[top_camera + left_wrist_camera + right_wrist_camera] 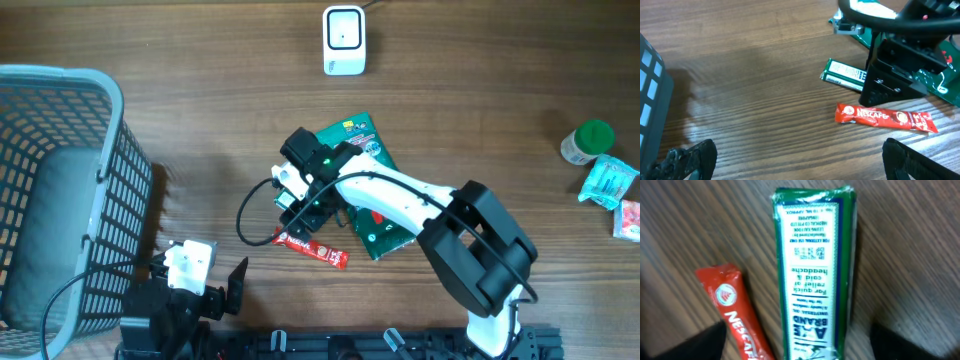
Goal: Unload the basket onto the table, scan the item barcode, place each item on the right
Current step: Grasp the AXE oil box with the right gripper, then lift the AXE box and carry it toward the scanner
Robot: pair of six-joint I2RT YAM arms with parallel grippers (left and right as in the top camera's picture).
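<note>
A small green-and-white box [812, 275] of medicated oil lies flat on the wooden table, printed side up. My right gripper [805, 342] hangs open over it, one dark finger on each side and neither touching it. From the left wrist view the same box [844, 75] pokes out from under the right gripper's black body. A red Nescafe stick [312, 247] lies just beside the box. The white barcode scanner [343, 40] stands at the table's far edge. My left gripper [215, 275] rests open near the front edge with nothing between its fingers.
A green packet [350, 135] lies under the right arm. A grey mesh basket [110, 150] fills the left side. At the far right sit a green-capped bottle [588, 140] and a light-blue packet [608, 182].
</note>
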